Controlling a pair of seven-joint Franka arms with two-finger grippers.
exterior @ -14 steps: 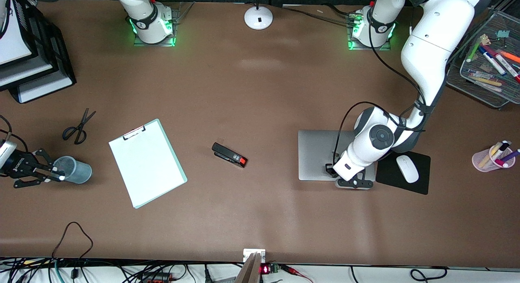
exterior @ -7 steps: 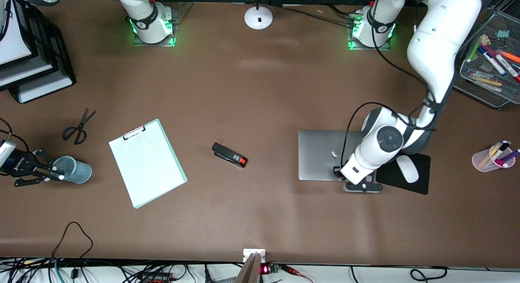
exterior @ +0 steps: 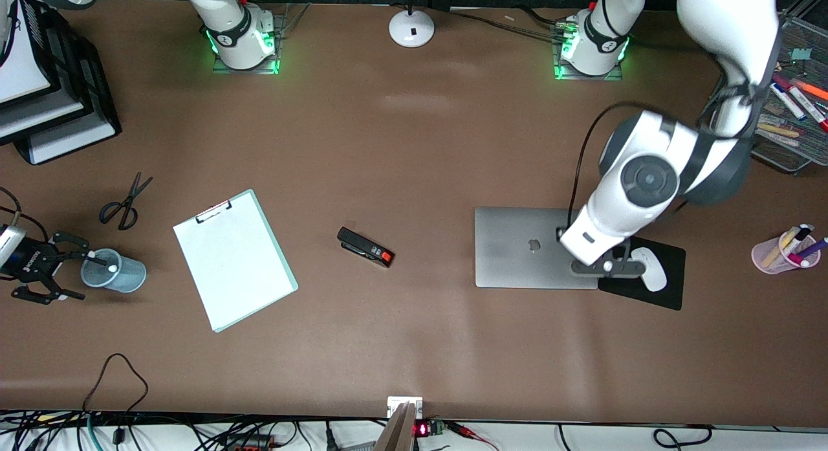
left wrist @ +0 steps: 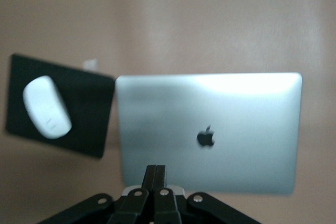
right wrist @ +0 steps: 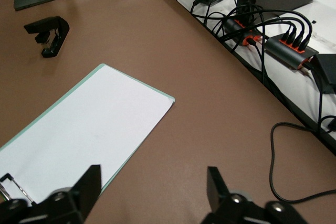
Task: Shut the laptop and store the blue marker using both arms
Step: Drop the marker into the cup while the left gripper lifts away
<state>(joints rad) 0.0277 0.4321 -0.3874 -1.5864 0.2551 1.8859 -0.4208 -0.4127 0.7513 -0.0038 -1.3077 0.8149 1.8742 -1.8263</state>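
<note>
The laptop (exterior: 517,247) lies closed on the table toward the left arm's end, its lid logo up; it also shows in the left wrist view (left wrist: 210,124). My left gripper (exterior: 607,267) is shut and empty, up in the air over the laptop's edge beside the mouse pad; its own view shows it too (left wrist: 156,174). My right gripper (exterior: 72,270) is open and empty next to a translucent cup (exterior: 126,279); its own view shows it as well (right wrist: 152,187). A slim dark-blue marker (exterior: 103,262) with a pale end stands in that cup.
Scissors (exterior: 126,202) lie near the cup; a clipboard (exterior: 233,260) and a black stapler (exterior: 365,246) lie between the cup and the laptop. A white mouse (exterior: 649,270) sits on a black pad (exterior: 669,296). A pink cup (exterior: 776,253), wire tray (exterior: 770,147), paper trays (exterior: 65,114) and cables (right wrist: 283,145) line the edges.
My right gripper has opened and let go of the marker, which now stands in the cup. My left arm has risen and moved from the laptop lid toward the mouse pad.
</note>
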